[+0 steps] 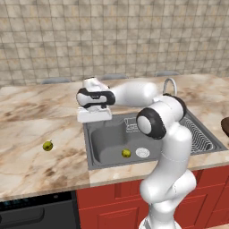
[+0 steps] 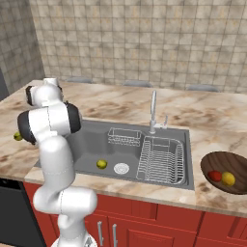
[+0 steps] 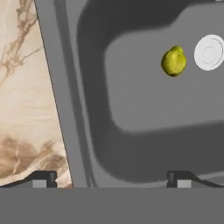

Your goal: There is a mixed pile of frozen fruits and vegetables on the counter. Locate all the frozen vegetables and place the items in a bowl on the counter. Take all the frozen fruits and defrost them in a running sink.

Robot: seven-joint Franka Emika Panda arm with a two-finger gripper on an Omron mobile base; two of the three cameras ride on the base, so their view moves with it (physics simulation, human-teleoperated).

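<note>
Our pincer (image 3: pixel 111 178) stands wide and holds nothing; in the hand view its two dark tips (image 3: pixel 43 178) sit far apart, one over the counter (image 3: pixel 26 100) and one over the sink (image 3: pixel 144 109), so the hand hangs above the basin's left rim; in the left base view we see the hand (image 1: pixel 94 105) hovering just over that same rim, pointing down.

We find one yellow-green fruit (image 3: pixel 173 61) lying on the sink floor, just beside the round drain (image 3: pixel 209 52) but not on it; the left base view shows it (image 1: pixel 126 153) left of the drain (image 1: pixel 142 152); the right base view agrees (image 2: pixel 102 164).

The second fruit (image 1: pixel 48 146) rests on the counter, well apart from the sink, out to the left; in the right base view we catch only a sliver of it (image 2: pixel 18 136) behind the arm.

At the right end of the counter sits the bowl (image 2: pixel 222 161); inside it lie the red item (image 2: pixel 215 176) and the yellow-orange item (image 2: pixel 228 179), touching or nearly so.

The rack (image 2: pixel 161 160) fills the sink's right part; the wire basket (image 2: pixel 124 136) sits at the back; the faucet (image 2: pixel 153 111) rises behind them; we cannot tell whether water runs.
</note>
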